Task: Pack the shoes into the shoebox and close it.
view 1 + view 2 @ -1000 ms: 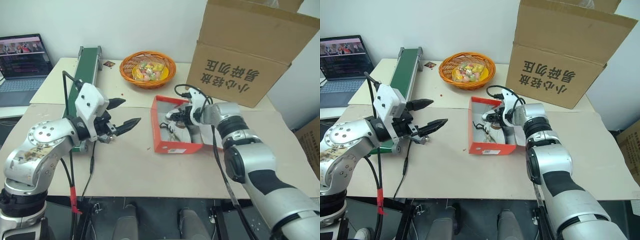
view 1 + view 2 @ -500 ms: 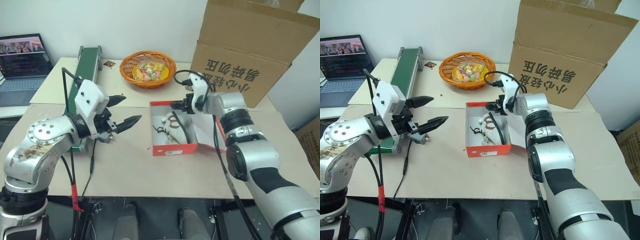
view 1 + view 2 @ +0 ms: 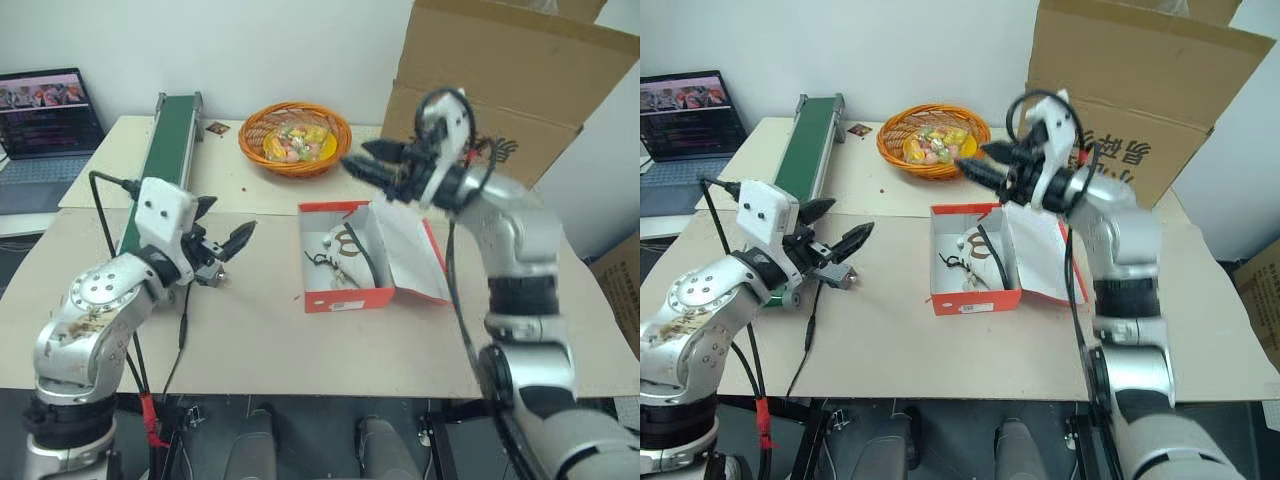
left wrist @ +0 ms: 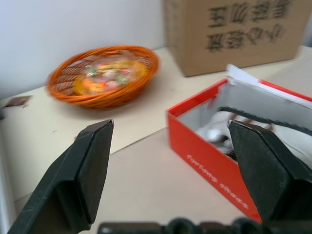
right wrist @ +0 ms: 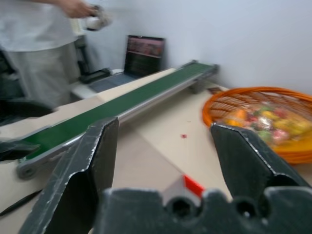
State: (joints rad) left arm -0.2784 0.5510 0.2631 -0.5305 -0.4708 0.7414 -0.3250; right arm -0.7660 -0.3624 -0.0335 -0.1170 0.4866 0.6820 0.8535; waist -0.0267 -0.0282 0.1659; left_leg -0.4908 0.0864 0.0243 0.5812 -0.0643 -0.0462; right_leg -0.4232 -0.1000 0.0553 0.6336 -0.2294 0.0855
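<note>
My left gripper (image 3: 232,240) has its two black fingers spread with nothing between them, and it hangs well above the table (image 3: 260,330), to the left of the shoebox (image 3: 345,297) and apart from it; my right gripper (image 3: 372,165) is likewise spread and empty, raised above the far edge of the shoebox, its fingers pointing toward the orange basket (image 3: 295,137); the shoebox sits open in the middle of the table, red outside and white inside, its lid (image 3: 410,255) lying back to the right; I see a shoe (image 3: 342,258) inside it, pale with dark laces, though I can't quite tell whether another lies against it; beyond the box stands a large brown carton (image 3: 500,90) with black characters; along the left runs a green conveyor belt (image 3: 165,150), and a laptop (image 3: 45,120) sits at the far left; in the right wrist view a person (image 5: 44,44) in a light shirt stands past the belt.
</note>
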